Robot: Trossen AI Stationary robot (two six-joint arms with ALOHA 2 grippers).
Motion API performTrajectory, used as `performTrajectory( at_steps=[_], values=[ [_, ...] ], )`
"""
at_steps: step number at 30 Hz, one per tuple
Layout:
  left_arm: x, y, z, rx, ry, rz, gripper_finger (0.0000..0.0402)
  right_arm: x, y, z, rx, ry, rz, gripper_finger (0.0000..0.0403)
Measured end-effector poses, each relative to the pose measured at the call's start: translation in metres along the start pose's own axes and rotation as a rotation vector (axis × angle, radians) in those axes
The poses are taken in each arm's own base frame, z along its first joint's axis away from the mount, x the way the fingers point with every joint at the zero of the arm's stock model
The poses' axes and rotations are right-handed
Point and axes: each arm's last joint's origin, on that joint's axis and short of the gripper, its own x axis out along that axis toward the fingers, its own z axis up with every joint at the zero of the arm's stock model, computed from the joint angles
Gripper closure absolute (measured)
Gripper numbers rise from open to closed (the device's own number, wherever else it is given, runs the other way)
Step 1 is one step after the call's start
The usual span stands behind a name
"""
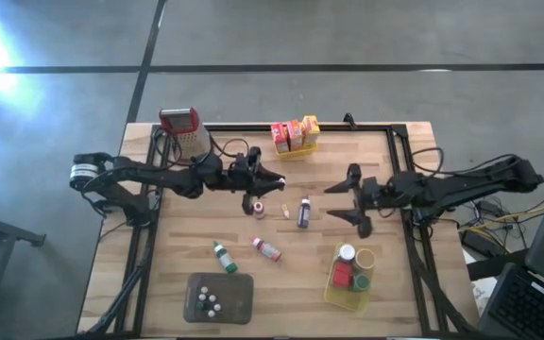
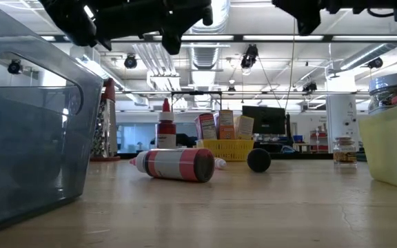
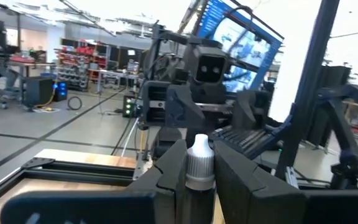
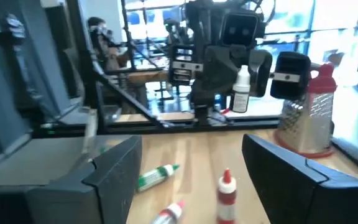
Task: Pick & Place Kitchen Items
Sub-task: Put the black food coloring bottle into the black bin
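Observation:
My left gripper (image 1: 274, 179) hovers over the table's middle, shut on a small white dropper bottle (image 3: 199, 160), which also shows in the right wrist view as the white bottle (image 4: 241, 89). My right gripper (image 1: 340, 202) faces it from the right, open, with nothing between its fingers (image 4: 114, 171). On the wood between them lie or stand several small bottles: a red-banded bottle (image 2: 178, 164) on its side, a green-capped bottle (image 1: 221, 255), and a dark bottle (image 1: 303, 212). My left gripper pinches the white bottle's body (image 3: 199, 182) just below its cap between its two fingers. The fingers come level from the table's left. The bottle stands upright, cap up, lifted clear of the table.
A grey tray (image 1: 239, 300) with several little bottles sits near the front edge. A yellow basket (image 1: 331, 286) with jars stands at the front right. Another yellow basket (image 1: 302, 149) with boxes stands at the back, and a metal grater (image 1: 185, 132) at the back left.

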Motion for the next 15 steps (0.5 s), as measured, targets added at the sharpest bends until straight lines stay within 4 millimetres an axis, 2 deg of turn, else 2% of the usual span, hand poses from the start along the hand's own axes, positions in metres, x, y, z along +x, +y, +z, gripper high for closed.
performTrajectory(
  at_steps=[4, 9, 15],
  values=[
    [0.000, 0.000, 0.000, -0.020, -0.010, 0.049, 0.0332, 0.014, -0.003, -0.005, -0.031, -0.017, -0.070, 0.0140],
    [0.002, -0.006, 0.000, 0.015, -0.030, 0.151, 0.0332, 0.029, -0.010, -0.007, -0.074, 0.008, -0.290, 0.0152],
    [0.014, -0.012, 0.008, 0.058, -0.061, 0.162, 0.0332, 0.044, -0.018, -0.005, -0.056, 0.021, -0.341, 0.0162]
  ],
)
